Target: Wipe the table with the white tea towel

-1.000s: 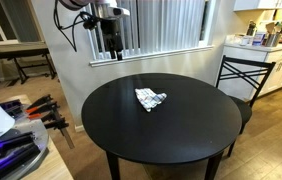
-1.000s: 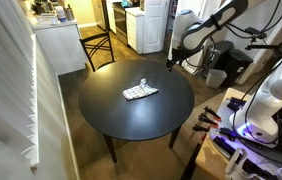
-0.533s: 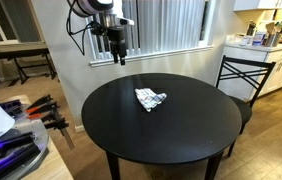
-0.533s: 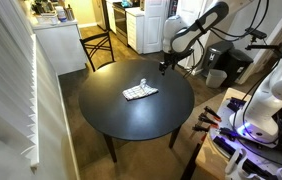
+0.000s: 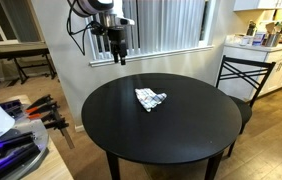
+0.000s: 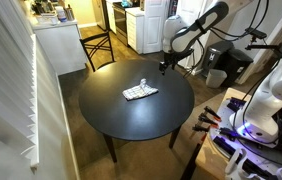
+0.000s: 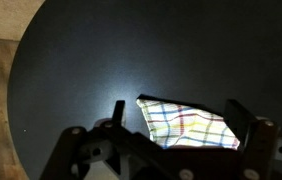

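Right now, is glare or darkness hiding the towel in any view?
Wrist view: dim, with a glare spot on the table beside the towel, whose checks are readable. Both exterior views: evenly lit, towel small but clear.

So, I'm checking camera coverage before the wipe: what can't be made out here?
- tea towel, wrist view: lower edge hidden behind the gripper.
- tea towel's check colours, both exterior views: too small.
- table, wrist view: most of the rim cut off by the frame edges.
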Motion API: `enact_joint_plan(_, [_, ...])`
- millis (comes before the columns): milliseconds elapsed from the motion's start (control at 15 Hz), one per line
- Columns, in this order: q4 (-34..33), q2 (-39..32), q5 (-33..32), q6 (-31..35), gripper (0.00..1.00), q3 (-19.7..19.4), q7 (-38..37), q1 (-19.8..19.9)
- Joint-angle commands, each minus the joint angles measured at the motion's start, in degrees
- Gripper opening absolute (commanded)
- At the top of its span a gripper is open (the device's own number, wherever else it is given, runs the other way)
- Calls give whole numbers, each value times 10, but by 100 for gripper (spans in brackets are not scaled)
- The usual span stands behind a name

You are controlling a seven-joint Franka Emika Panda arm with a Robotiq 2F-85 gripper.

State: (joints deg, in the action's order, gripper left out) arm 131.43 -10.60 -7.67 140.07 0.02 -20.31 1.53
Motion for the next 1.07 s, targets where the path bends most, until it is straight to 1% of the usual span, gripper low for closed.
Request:
enact_joint_plan(0, [-52, -53, -4, 3, 100, -14, -3, -19])
enact_joint_plan(200, [-122, -123, -3, 10, 100, -20, 1, -30])
enact_joint_plan(533, [-267, -269, 10, 5, 100, -31, 13, -45])
enact_joint_plan(733, [-349, -349, 24, 1, 100, -30, 20, -44])
enact_joint_plan(1000, [-451, -439, 56, -8, 100, -13, 41, -33])
